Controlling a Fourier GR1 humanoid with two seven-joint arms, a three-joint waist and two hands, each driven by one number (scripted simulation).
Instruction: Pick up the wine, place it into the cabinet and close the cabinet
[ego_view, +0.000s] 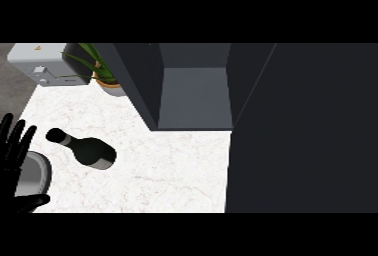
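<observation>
We are noting the wine (90, 151) on the counter (170, 170), left-centre of frame, untouched. Left hand (9, 160) is resting at the left edge, fingers straight and apart, empty. We are judging the glass heavy, rigid, slick and fragile, so it is best gripped round the wide body.

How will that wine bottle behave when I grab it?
The wine bottle looks upright, tall and narrow-necked, so a side nudge may tip it, and then it could roll. Its dark glossy surface suggests glass: probably rigid, slippery, heavy for its size.
</observation>
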